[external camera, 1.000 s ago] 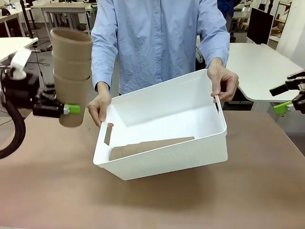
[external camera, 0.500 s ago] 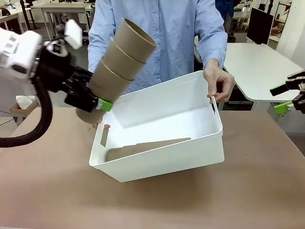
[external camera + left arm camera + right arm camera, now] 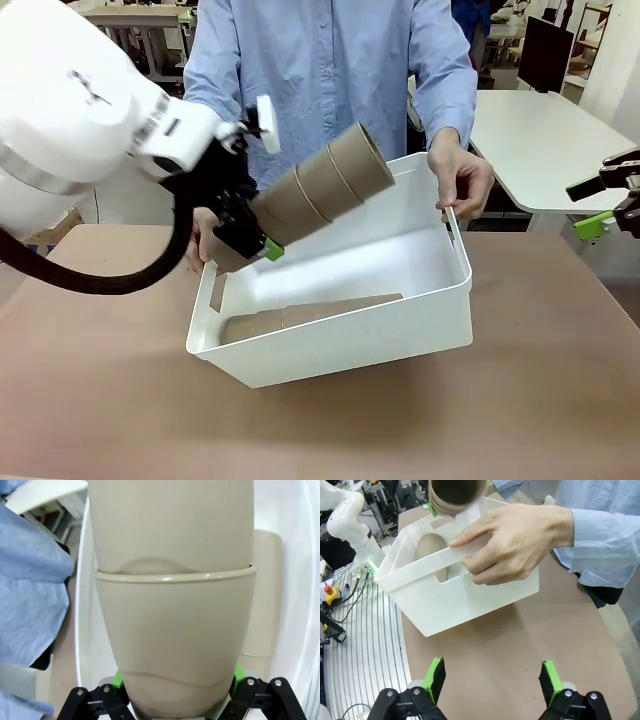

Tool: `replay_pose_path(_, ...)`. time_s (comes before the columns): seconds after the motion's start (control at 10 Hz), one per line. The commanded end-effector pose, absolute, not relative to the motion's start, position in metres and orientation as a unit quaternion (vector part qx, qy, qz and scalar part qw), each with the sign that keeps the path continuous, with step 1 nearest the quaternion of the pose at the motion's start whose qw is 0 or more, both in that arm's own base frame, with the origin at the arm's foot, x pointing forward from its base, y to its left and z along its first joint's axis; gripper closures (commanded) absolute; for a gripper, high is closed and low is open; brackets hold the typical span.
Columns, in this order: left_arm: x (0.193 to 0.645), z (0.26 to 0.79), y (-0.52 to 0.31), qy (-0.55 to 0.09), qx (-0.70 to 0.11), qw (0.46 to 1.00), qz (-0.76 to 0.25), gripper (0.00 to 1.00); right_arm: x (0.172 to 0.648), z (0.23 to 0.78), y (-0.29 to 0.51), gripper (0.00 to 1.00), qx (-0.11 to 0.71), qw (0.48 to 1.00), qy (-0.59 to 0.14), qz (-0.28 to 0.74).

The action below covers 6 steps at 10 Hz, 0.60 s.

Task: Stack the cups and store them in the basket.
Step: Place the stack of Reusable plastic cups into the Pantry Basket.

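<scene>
My left gripper [image 3: 247,243] is shut on the base of a stack of three tan cups [image 3: 322,188]. The stack lies tilted almost flat, mouth toward the right, above the left half of the white basket [image 3: 340,355]. In the left wrist view the held stack [image 3: 172,620] rises between the green pads of my left gripper [image 3: 177,702]. Another stack of cups [image 3: 310,309] lies on its side inside the basket. The person's hands [image 3: 462,172] hold the basket tipped toward me. My right gripper [image 3: 608,203] hangs open at the far right, away from the basket, with nothing between its fingers.
The right wrist view looks past my open right gripper [image 3: 492,680] at the basket [image 3: 470,597], the person's hand [image 3: 515,540] on its slot handle, the held stack's mouth [image 3: 457,491] and the lying cups [image 3: 431,547]. Bare brown tabletop [image 3: 520,410] surrounds the basket.
My left arm has swung right and tipped the held stack from upright to nearly flat over the basket. The person has shifted the basket slightly. The right gripper has not moved.
</scene>
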State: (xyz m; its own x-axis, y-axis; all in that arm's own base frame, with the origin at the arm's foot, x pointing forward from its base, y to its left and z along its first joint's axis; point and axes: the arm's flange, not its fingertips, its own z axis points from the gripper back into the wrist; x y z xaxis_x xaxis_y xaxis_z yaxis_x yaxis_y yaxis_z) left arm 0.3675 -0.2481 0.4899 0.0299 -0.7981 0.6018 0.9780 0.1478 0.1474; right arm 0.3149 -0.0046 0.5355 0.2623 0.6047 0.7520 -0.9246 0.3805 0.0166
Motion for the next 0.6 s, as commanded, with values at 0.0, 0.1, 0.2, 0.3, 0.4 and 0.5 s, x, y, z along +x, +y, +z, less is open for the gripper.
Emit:
replay_pose_path(0.0,0.382,0.481,-0.268,-0.268,-0.14,0.716,-0.629,0.16,0.315,0.536,-0.004,0.0,0.232,0.76,-0.34,0.503)
replay_pose_path(0.1,0.385,0.469,-0.275,-0.263,-0.137,0.72,-0.628,0.16,0.315,0.536,-0.004,0.0,0.232,0.76,-0.34,0.503)
replay_pose_path(0.2,0.387,0.458,-0.282,-0.259,-0.136,0.722,-0.628,0.16,0.315,0.536,-0.004,0.0,0.232,0.76,-0.34,0.503)
replay_pose_path(0.3,0.39,0.448,-0.289,-0.253,-0.126,0.722,-0.631,0.16,0.315,0.536,-0.004,0.0,0.232,0.76,-0.34,0.503)
replay_pose_path(0.4,0.393,0.438,-0.293,-0.25,-0.119,0.725,-0.631,0.16,0.315,0.536,-0.004,0.0,0.232,0.76,-0.34,0.503)
replay_pose_path(0.5,0.395,0.43,-0.296,-0.25,-0.113,0.726,-0.63,0.16,0.315,0.536,-0.004,0.0,0.232,0.76,-0.34,0.503)
